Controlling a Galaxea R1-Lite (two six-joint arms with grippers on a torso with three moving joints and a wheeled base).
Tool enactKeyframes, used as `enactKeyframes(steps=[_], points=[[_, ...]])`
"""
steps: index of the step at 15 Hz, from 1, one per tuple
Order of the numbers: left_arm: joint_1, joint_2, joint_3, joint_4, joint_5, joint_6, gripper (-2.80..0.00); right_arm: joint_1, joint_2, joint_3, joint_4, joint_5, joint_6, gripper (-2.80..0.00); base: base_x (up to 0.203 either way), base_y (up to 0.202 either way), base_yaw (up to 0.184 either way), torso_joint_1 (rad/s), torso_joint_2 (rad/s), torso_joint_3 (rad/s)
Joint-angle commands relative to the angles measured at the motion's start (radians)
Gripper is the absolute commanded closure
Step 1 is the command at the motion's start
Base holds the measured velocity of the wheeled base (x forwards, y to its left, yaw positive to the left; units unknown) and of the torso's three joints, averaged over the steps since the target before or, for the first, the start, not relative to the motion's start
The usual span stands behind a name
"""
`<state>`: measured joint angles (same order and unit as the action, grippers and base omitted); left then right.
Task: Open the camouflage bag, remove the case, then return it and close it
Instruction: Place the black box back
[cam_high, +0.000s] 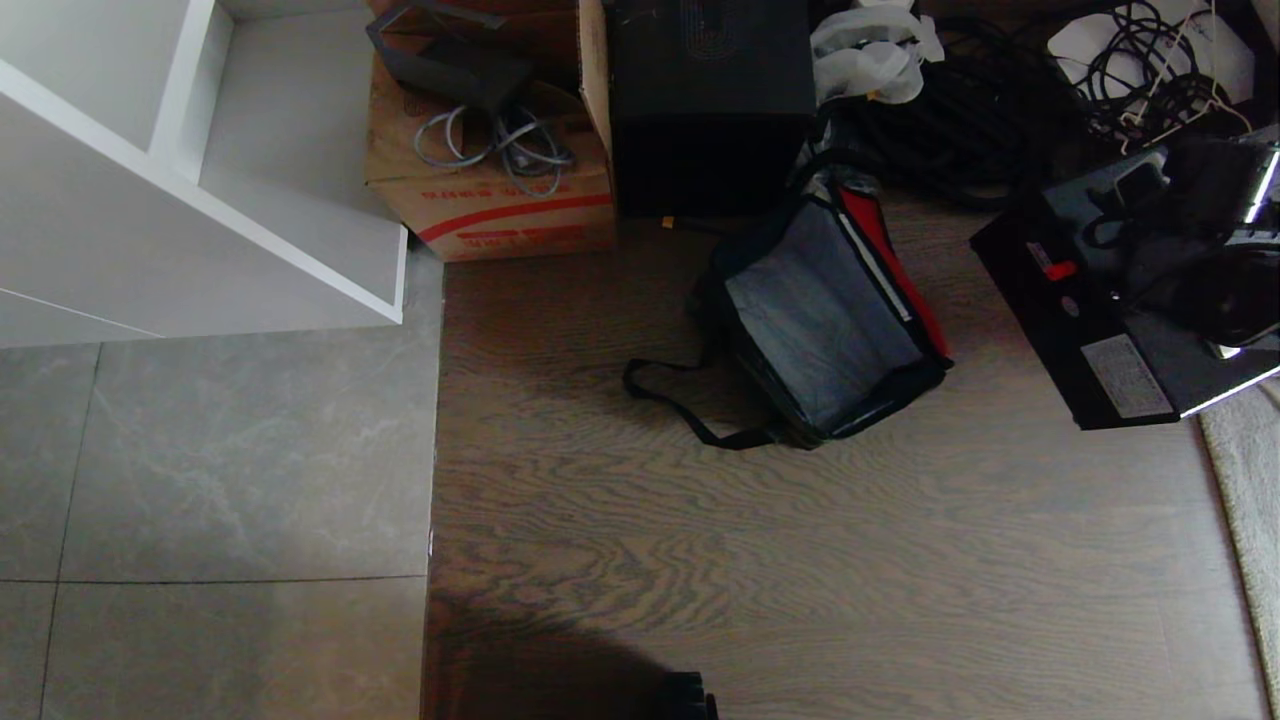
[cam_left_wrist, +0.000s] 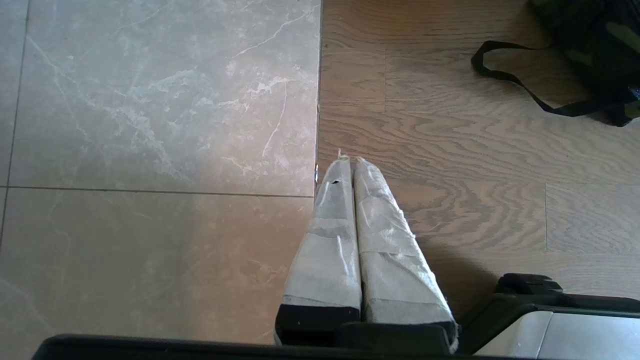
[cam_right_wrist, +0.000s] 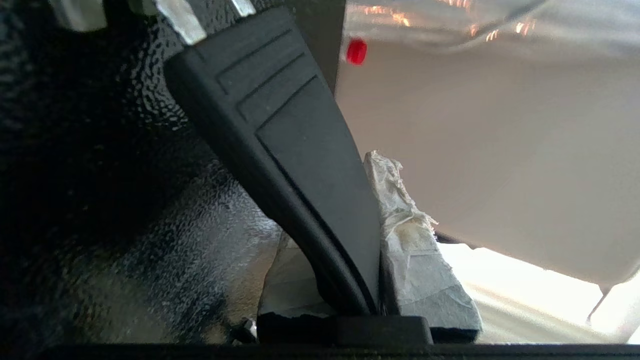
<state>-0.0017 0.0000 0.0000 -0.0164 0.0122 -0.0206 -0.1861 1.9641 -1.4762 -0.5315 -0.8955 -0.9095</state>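
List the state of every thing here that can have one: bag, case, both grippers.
camouflage bag: open on the floor, red lining showing, nothing visible inside.
case: out of the bag, tilted, held by its handle.
right gripper: jaws shut on the handle.
left gripper: jaws shut, holding nothing, parked over the floor.

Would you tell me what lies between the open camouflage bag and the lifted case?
Only bare wooden floor separates the camouflage bag from the case, per the head view.
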Motion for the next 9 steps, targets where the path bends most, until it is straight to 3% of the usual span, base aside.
enactKeyframes(steps=[1, 4, 9], points=[[0.0, 0.0, 0.009, 0.0, 0.0, -0.001, 0.0, 0.036, -0.126, 0.033, 0.044, 0.067, -0.007, 0.0, 0.0, 0.0, 0.0, 0.0, 0.0, 0.0], [0.001, 0.0, 0.01, 0.0, 0.001, -0.001, 0.0, 0.139, -0.172, 0.041, 0.07, 0.139, -0.003, 0.0, 0.0, 0.0, 0.0, 0.0, 0.0, 0.0], [0.0, 0.0, 0.011, 0.0, 0.002, -0.001, 0.0, 0.331, -0.208, 0.033, 0.07, 0.146, -0.006, 0.0, 0.0, 0.0, 0.0, 0.0, 0.0, 0.0]])
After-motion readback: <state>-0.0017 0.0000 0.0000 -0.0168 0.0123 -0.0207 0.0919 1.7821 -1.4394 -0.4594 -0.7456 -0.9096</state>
